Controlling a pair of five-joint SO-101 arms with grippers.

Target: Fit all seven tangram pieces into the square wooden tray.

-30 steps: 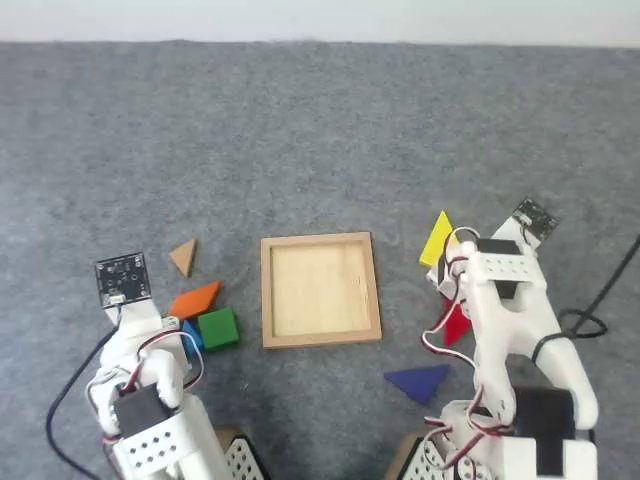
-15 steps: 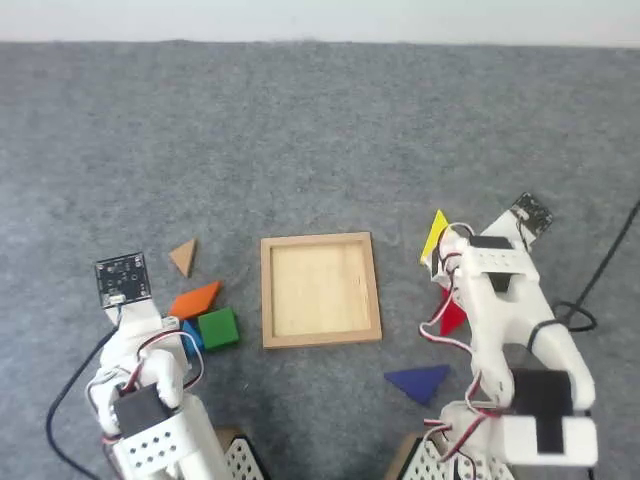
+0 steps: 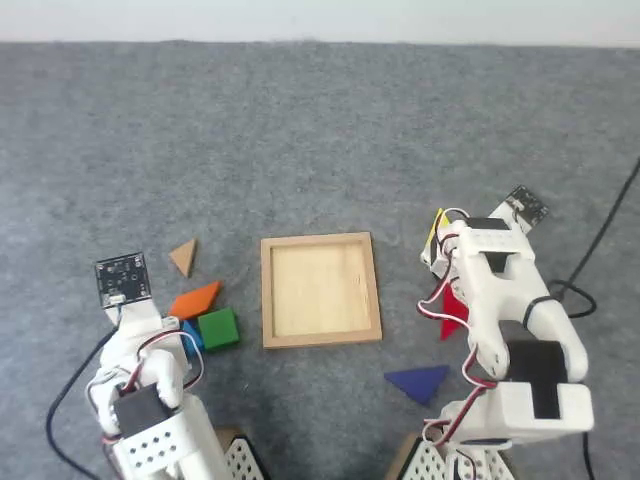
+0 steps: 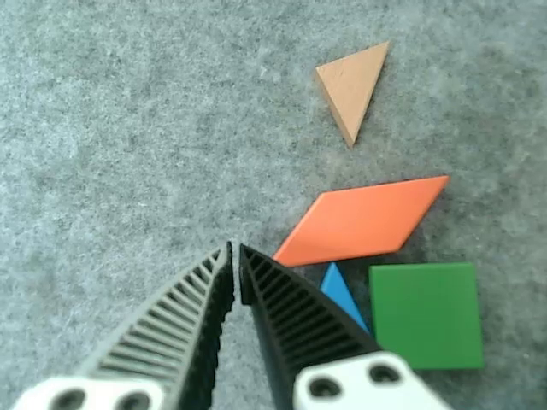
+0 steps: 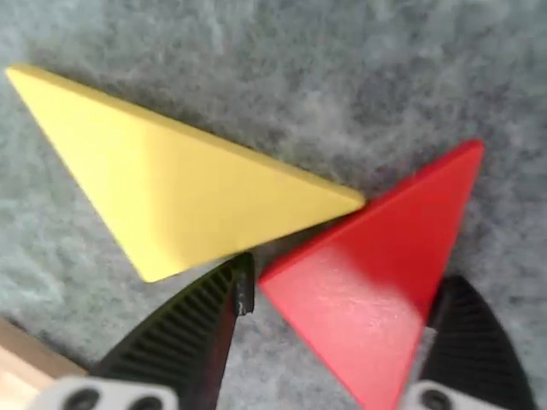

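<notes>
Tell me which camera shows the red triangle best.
Right wrist view: the red triangle lies nearly whole within the open right end effector, touching the yellow triangle. In the high view the right arm covers most of it. The left wrist view faces the orange parallelogram.

The right arm (image 3: 495, 290) has stretched forward, away from its base and farther up the table. The small dark circuit board (image 3: 527, 206) on its wrist now stands a little higher and a little more toward the middle than one second ago. The white body of the arm has come over the flat yellow triangle (image 3: 433, 235). This piece showed almost whole before, and now only a thin strip of it is seen at the arm's side.
</notes>
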